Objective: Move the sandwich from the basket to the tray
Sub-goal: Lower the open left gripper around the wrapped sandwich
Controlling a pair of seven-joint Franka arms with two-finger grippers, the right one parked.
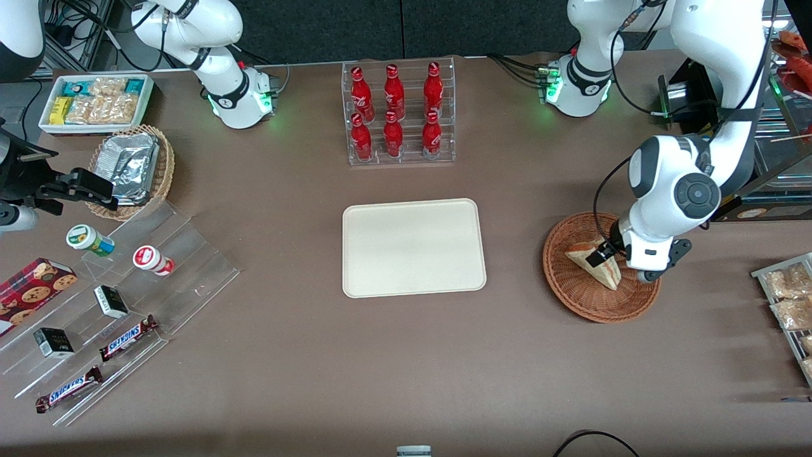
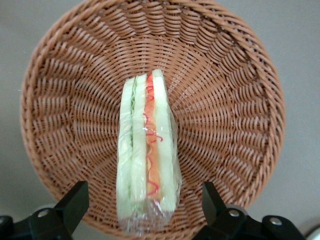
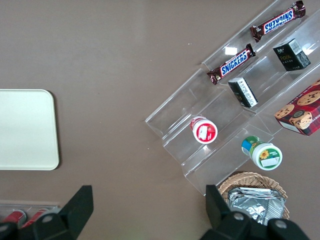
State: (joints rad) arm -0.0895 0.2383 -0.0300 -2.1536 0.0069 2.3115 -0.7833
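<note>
The sandwich (image 1: 601, 267) (image 2: 147, 150), a film-wrapped wedge of white bread with green and orange-red filling, stands on edge inside the reddish-brown wicker basket (image 1: 574, 298) (image 2: 235, 90) toward the working arm's end of the table. My left gripper (image 1: 606, 256) (image 2: 144, 202) is above the basket and open. Its two black fingers (image 2: 75, 200) are still above the sandwich, touching nothing. The cream tray (image 1: 412, 247) (image 3: 25, 130) lies flat and bare at the table's middle.
A clear rack of red bottles (image 1: 398, 114) stands farther from the front camera than the tray. Toward the parked arm's end are a tiered acrylic stand (image 1: 127, 298) with snack bars and cups, a tan basket of foil packs (image 1: 133, 168) and a white bin (image 1: 95, 101). Bagged snacks (image 1: 790, 298) lie beside the basket.
</note>
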